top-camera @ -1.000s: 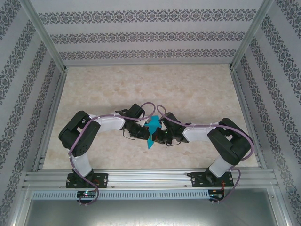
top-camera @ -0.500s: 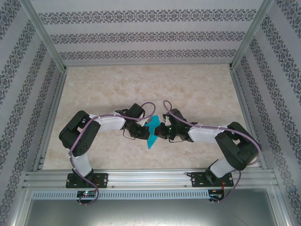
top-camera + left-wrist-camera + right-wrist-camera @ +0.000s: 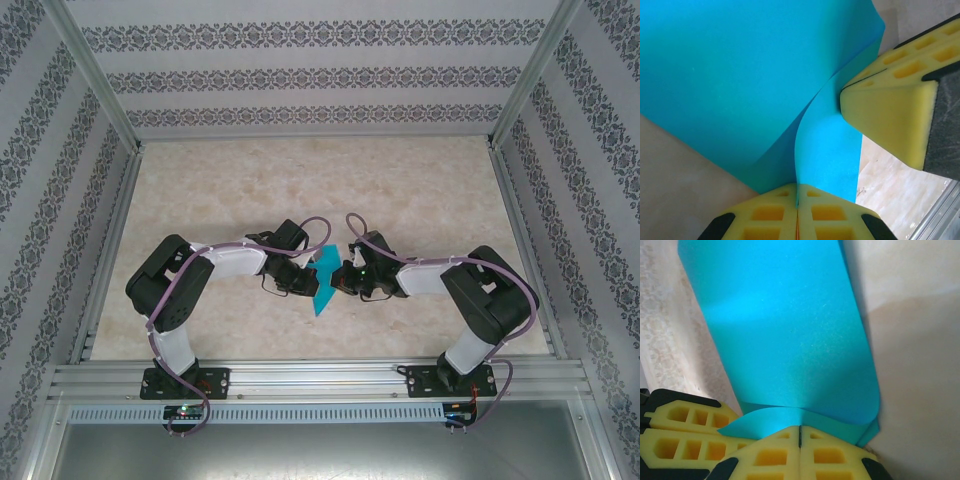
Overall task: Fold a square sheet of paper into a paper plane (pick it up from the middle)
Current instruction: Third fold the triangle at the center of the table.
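The teal-blue sheet of paper [image 3: 323, 278] lies on the middle of the table, between the two wrists. It is bent into curved, overlapping layers rather than a slim paper plane. My left gripper [image 3: 310, 284] is shut on its left side. In the left wrist view the yellow foam pads meet on a paper edge [image 3: 798, 200] and the sheet [image 3: 740, 75] fans out above. My right gripper [image 3: 337, 282] is shut on the other side. Its pads press on the curled flap [image 3: 800, 432] of the sheet [image 3: 785, 330]. The two grippers nearly touch each other.
The marbled table top [image 3: 300, 180] stretches behind the arms. Aluminium rails [image 3: 320, 378] run along the near edge, and posts with patterned walls [image 3: 40, 200] stand on both sides and at the back. The right gripper's fingers [image 3: 885, 110] crowd the left wrist view.
The right arm's elbow swung out to the right, then came back part way. Its wrist shifted slightly. The left gripper kept hold of the paper, the shut right one slid along it and the left arm stayed still.
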